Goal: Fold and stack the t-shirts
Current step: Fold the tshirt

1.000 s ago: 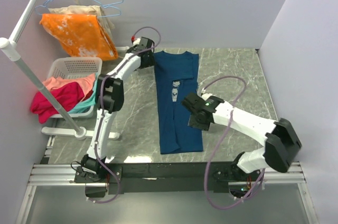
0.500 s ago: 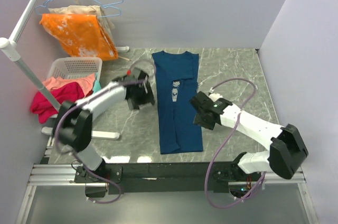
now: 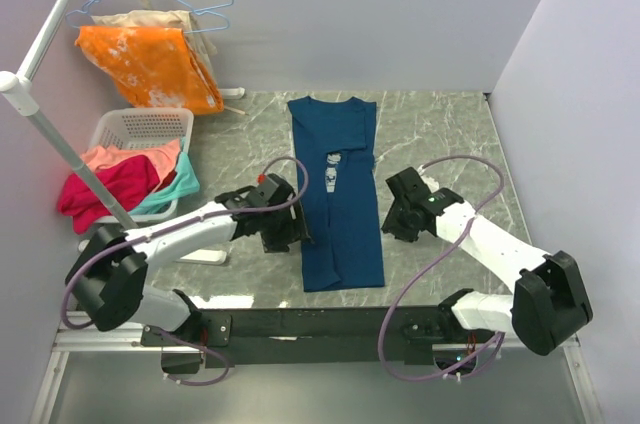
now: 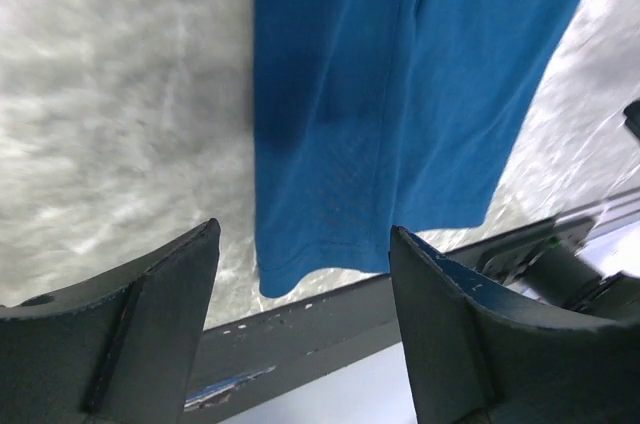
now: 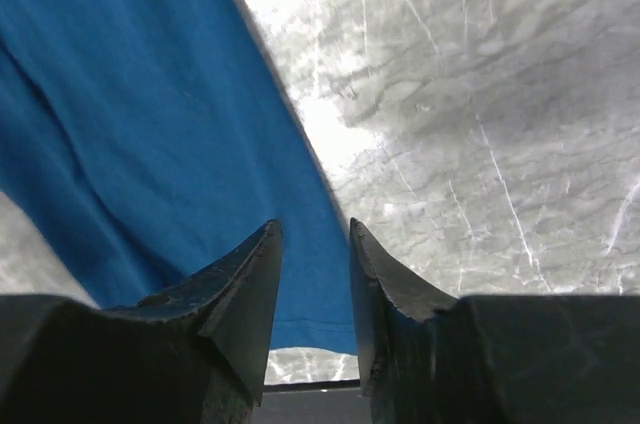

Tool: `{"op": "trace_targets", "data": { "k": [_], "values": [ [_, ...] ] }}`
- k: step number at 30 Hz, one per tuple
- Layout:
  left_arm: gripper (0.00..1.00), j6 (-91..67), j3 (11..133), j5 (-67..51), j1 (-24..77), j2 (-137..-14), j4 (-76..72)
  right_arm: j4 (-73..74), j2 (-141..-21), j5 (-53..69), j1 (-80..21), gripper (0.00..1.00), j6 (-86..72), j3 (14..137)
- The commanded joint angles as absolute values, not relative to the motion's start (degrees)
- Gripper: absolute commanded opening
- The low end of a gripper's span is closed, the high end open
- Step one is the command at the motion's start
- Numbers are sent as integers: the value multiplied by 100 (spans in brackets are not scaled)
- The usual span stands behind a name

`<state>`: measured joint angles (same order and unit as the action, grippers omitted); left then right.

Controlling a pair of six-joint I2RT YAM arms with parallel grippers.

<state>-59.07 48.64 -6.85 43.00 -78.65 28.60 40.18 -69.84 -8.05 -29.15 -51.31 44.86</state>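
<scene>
I find the left arm laid low and stretched across the counter (image 3: pixel 440 134), with the left end effector (image 3: pixel 283 229) just beside the left edge of the navy t-shirt (image 3: pixel 335 194). Its jaws stand wide apart and hold nothing; the wrist view shows the shirt's near corner between them. The right arm is bent at the elbow with the forearm angled inward. The right end effector (image 3: pixel 400 212) sits just beside the shirt's opposite edge, fingers narrowly parted, gripping nothing. The shirt lies flat as a lengthwise-folded strip between the two end effectors, collar at the far end from both.
</scene>
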Motion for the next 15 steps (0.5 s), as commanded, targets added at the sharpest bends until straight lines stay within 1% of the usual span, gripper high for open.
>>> {"op": "trace_targets", "data": {
  "k": [1, 3, 9, 12, 13, 15],
  "values": [
    [73, -6082, 4790, -800, 4526, -8076, 2567, 3937, -7058, -642, -3164, 44, -4975, 4272],
    [73, -6108, 4676, -817, 4605, -8156, 2496, 3929, -7119, -642, -3417, 46, -5053, 4141],
    [70, -6223, 4570, -826, 4816, -8297, 2584, 3902, -7286, -668, -3963, 47, -5326, 3876],
    [68, -6091, 4737, -739, 5132, -8463, 2943, 3929, -7233, -677, -4122, 47, -5379, 3762],
    [65, -6021, 4790, -643, 5211, -8516, 3040, 3911, -7216, -677, -4174, 47, -5388, 3727],
    [62, -6012, 4834, -633, 5431, -8586, 3129, 3902, -7163, -677, -4218, 47, -5414, 3604]
  ]
}}
